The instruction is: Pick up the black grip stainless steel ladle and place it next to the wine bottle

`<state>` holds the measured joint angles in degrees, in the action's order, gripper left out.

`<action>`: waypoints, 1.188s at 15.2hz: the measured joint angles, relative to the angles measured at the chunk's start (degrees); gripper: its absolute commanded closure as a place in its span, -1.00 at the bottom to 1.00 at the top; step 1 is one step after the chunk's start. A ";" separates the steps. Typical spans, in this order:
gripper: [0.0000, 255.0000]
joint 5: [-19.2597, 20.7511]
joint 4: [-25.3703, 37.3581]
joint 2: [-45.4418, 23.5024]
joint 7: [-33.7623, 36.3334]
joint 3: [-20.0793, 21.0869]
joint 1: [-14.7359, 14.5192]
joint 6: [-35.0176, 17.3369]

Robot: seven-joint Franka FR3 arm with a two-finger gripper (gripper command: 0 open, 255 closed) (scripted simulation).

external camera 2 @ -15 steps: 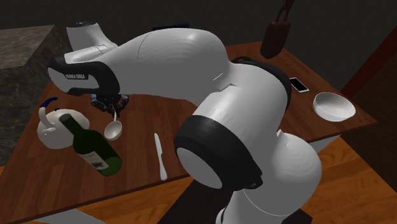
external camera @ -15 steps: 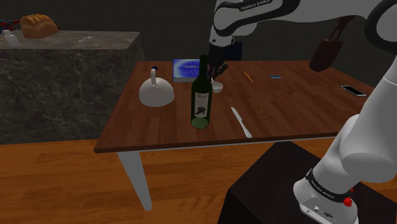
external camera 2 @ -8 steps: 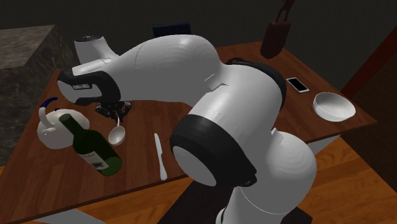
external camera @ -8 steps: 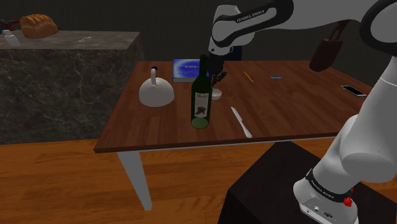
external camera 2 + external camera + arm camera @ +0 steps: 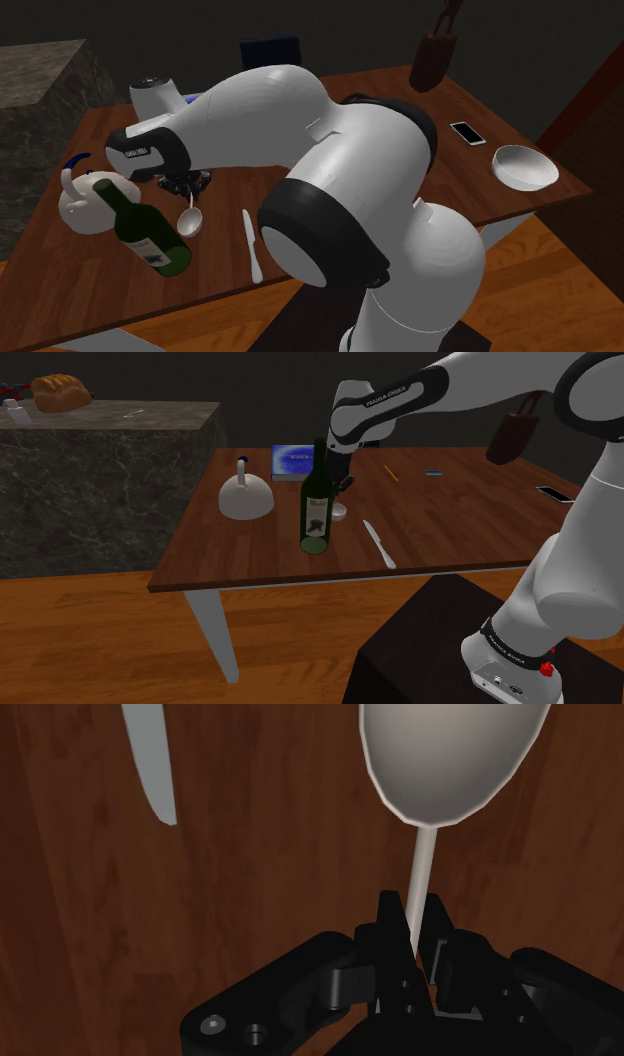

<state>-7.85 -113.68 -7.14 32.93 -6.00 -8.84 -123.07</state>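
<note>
My gripper (image 5: 412,932) is shut on the thin pale stem of the ladle (image 5: 450,754). The ladle hangs bowl-down just over the wooden table (image 5: 250,557). In the shoulder view the gripper (image 5: 343,482) is right behind the dark green wine bottle (image 5: 317,502), and the ladle bowl (image 5: 340,512) shows at the bottle's right side. In the second exterior view the gripper (image 5: 185,185) holds the ladle (image 5: 190,222) close to the wine bottle (image 5: 145,235), low above the wood. Whether the bowl touches the table I cannot tell.
A table knife (image 5: 379,544) lies just right of the ladle. A white kettle (image 5: 246,495) stands left of the bottle, a blue book (image 5: 292,460) behind it. A phone (image 5: 468,133), a white bowl (image 5: 525,165) and a brown bag (image 5: 433,60) stay farther off.
The gripper has come down and toward the table's near side with the ladle, bringing the bowl lower and closer to the bottle. Nothing else moved.
</note>
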 measured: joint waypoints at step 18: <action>-1.00 -1.30 -3.77 -3.97 -1.43 0.27 0.08 -7.66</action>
<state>-9.15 -117.45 -11.11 31.50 -5.73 -8.77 -130.73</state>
